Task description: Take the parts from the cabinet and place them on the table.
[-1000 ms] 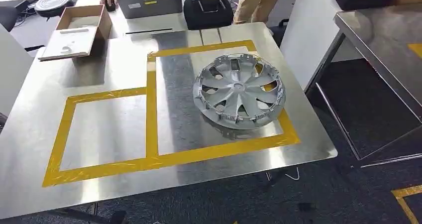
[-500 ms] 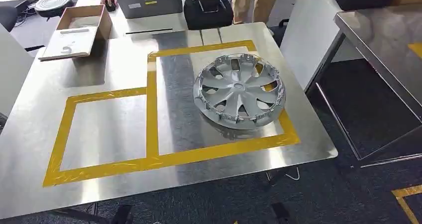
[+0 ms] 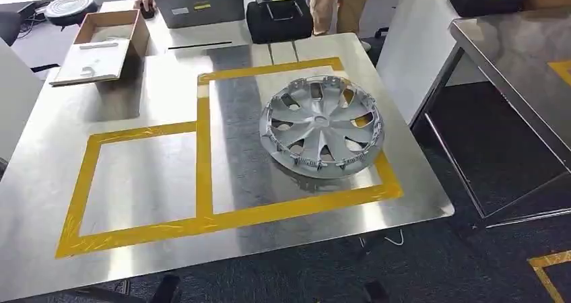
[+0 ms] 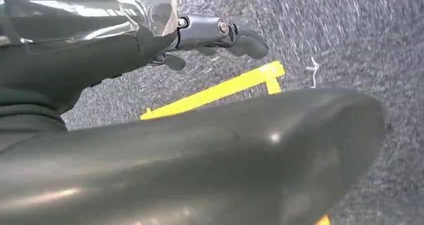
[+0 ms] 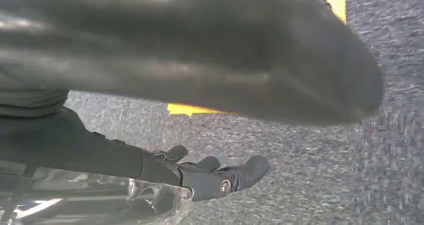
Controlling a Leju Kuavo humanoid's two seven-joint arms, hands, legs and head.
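A silver wheel cover (image 3: pixel 322 124) lies flat on the steel table (image 3: pixel 47 155), inside the right-hand yellow taped square and touching its right edge. My left hand (image 4: pixel 190 150) hangs over dark carpet, its fingers (image 4: pixel 220 32) stretched out and holding nothing. My right hand (image 5: pixel 200 60) hangs over the carpet too, with its fingers (image 5: pixel 225 177) spread and nothing in them. Both hands are away from the table.
The left taped square (image 3: pixel 138 178) is bare. An open cardboard box (image 3: pixel 101 44) sits at the table's far left corner, a black case (image 3: pixel 278 17) behind the far edge. A person (image 3: pixel 340 0) stands at the back. Another steel table (image 3: pixel 518 54) stands at the right, across a carpeted gap.
The whole head picture has shifted slightly, so the camera has moved. The wheel cover keeps its place on the table.
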